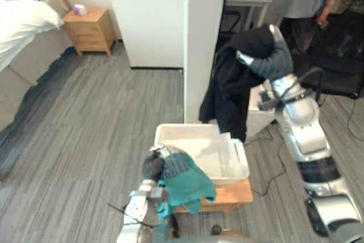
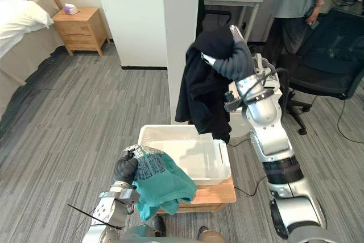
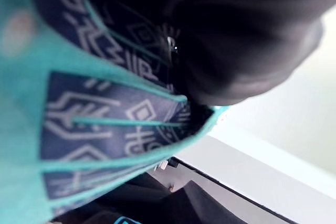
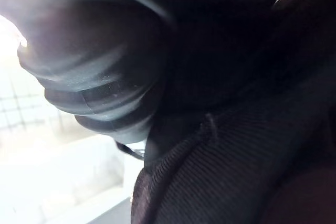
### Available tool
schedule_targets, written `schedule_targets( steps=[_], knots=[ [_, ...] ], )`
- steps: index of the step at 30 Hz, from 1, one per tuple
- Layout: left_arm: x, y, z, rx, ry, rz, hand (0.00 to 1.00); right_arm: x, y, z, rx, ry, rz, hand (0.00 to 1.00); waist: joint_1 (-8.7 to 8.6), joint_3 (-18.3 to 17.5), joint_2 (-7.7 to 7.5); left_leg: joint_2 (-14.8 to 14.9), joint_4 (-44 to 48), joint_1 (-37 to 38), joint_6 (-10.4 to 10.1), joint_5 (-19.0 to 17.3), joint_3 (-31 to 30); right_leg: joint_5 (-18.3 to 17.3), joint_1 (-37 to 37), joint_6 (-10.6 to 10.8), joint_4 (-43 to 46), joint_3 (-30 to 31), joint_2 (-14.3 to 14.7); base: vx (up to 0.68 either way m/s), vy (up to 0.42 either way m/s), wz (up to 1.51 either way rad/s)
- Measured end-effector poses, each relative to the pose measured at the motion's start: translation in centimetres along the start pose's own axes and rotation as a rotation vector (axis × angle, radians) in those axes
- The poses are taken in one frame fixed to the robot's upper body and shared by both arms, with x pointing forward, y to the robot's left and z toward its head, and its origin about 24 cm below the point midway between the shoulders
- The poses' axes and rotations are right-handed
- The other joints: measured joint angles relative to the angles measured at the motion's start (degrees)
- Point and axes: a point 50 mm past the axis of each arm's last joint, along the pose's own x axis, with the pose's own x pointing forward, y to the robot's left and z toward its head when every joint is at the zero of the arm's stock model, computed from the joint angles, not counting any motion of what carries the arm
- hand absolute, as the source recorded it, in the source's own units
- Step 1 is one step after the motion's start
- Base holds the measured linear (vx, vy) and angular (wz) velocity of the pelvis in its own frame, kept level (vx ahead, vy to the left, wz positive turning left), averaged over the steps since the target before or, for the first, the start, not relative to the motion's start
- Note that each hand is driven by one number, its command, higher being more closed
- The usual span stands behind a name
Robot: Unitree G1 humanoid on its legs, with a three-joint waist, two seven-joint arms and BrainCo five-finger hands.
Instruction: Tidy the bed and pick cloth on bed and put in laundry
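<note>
Step, judged: loading laundry | right hand (image 2: 238, 61) raised under black garment (image 2: 202, 95), left hand (image 2: 124, 169) under teal cloth (image 2: 165, 183), both gripping | next: lower both into white basket (image 2: 170, 127).

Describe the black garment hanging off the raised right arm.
The black garment looks soft and matte, with a ribbed knit close up. Its top is bunched over the raised right hand; the rest hangs in long loose folds. Its lower end dangles by the far rim of the white plastic laundry basket; contact there is unclear.
</note>
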Motion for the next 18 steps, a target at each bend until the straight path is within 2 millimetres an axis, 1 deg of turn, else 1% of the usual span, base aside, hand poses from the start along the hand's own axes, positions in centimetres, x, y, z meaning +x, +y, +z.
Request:
schedule_targets(
  steps=[1, 3, 5, 8, 9, 12, 16, 18],
  knots=[
    [0.0, 0.0, 0.0, -0.003, -0.001, 0.001, 1.00, 0.3, -0.1, 0.0, -0.003, -0.002, 0.000, 1.00, 0.07, -0.03, -0.03, -0.10, -0.09, 0.00, 0.04, 0.10, -0.36, 0.00, 0.20, 0.00, -0.08, -0.30, -0.01, 0.00, 0.012, 0.30],
    [0.0, -0.1, 0.0, -0.013, -0.001, 0.001, 1.00, 1.7, -0.3, 0.1, -0.014, -0.015, -0.012, 1.00, 0.27, -0.12, -0.18, -0.58, -1.41, 0.06, 0.35, 1.03, -1.39, 0.07, 0.56, -0.12, -0.67, -1.49, -0.06, 0.00, 0.015, 0.27],
    [0.0, -0.1, -0.1, -0.026, 0.000, 0.001, 1.00, 2.4, -0.6, 0.3, -0.021, -0.025, -0.033, 1.00, 0.37, -0.12, -0.19, -1.04, -2.62, 0.19, -0.09, 1.71, -2.08, 0.07, 0.55, -0.13, -0.77, -2.15, -0.21, 0.01, 0.020, 0.20],
    [0.0, -0.1, -0.1, -0.027, 0.001, 0.002, 1.00, 3.1, -1.1, 0.3, -0.030, -0.028, -0.072, 1.00, 0.95, -0.16, -0.20, -1.29, -3.99, 0.78, 0.30, 2.50, -2.08, 0.08, 0.63, -0.12, -0.90, -2.32, -0.24, 0.00, 0.008, 0.04],
    [0.0, -0.1, -0.1, -0.028, 0.001, 0.001, 1.00, 3.3, -1.2, 0.5, -0.033, -0.033, -0.086, 1.00, 1.44, -0.16, -0.19, -1.30, -4.01, 0.82, 0.30, 2.50, -2.06, 0.08, 0.70, -0.12, -1.01, -2.33, -0.24, 0.00, 0.000, 0.00],
    [0.0, -0.2, -0.1, -0.035, 0.002, 0.001, 1.00, 3.6, -1.4, 0.8, -0.034, -0.048, -0.105, 1.00, 1.54, -0.18, -0.16, -1.30, -4.11, 0.86, 0.27, 2.54, -2.10, 0.10, 0.80, -0.10, -1.27, -2.41, -0.19, 0.01, 0.005, 0.00],
    [0.0, -0.3, -0.2, -0.038, 0.006, -0.005, 1.00, 3.8, -0.8, 0.8, 0.008, -0.064, -0.154, 1.00, 1.49, -0.47, 0.13, -1.33, -4.07, 0.93, 0.68, 2.99, -2.10, 0.16, 0.93, -0.10, -1.65, -2.59, -0.15, 0.05, 0.013, 0.00],
    [0.0, -0.4, -0.4, -0.039, 0.013, -0.006, 1.00, 3.3, -0.2, 0.3, 0.049, -0.053, -0.175, 1.00, 1.49, -0.73, 0.44, -1.33, -3.98, 1.07, 0.69, 2.99, -2.11, 0.16, 1.13, -0.09, -1.71, -2.71, -0.18, 0.04, 0.010, 0.01]
  ],
)
